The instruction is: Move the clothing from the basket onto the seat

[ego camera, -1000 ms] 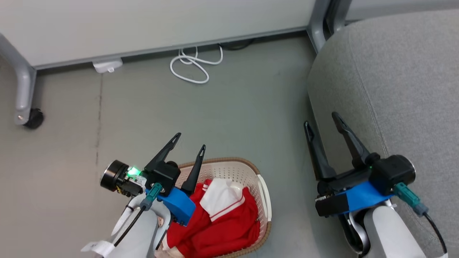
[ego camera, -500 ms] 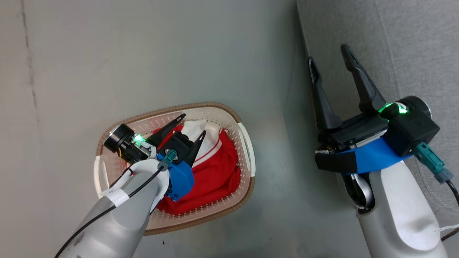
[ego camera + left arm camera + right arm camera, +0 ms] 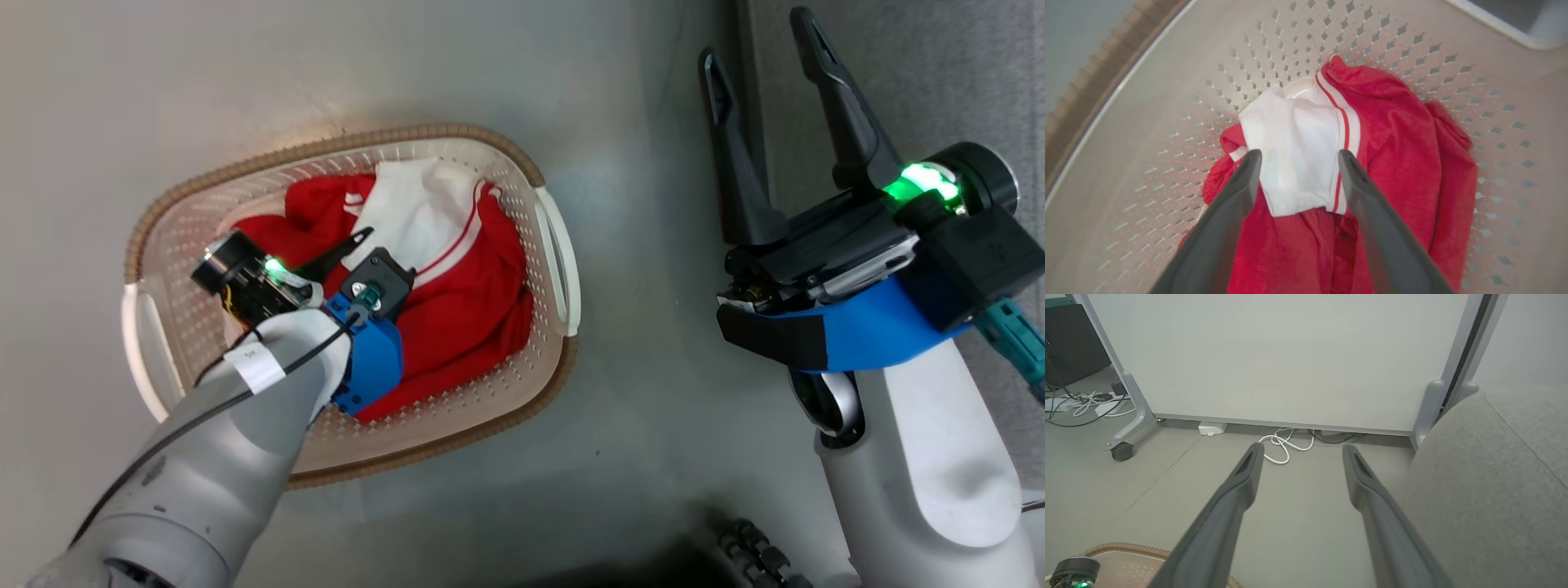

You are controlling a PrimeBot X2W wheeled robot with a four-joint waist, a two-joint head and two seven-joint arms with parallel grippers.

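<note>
Both grippers gape fully, empty — the left gripper [image 3: 1299, 157] inside the basket [image 3: 490, 143], fingers [image 3: 1229, 212] straddling the white panel of the clothing [image 3: 473, 302] heaped there; the basket's long axis runs left-right, the right gripper [image 3: 758, 39] beside the seat [image 3: 939, 73].

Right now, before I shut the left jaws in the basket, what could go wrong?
The open left jaws straddle just the white panel; shutting there may pinch one layer and leave the rest of the clothing behind.
The perforated basket wall rises close behind the pile; pushing deeper could snag a tip.
The seat lies off to the right; trailing fabric may catch the rim on the way.
</note>
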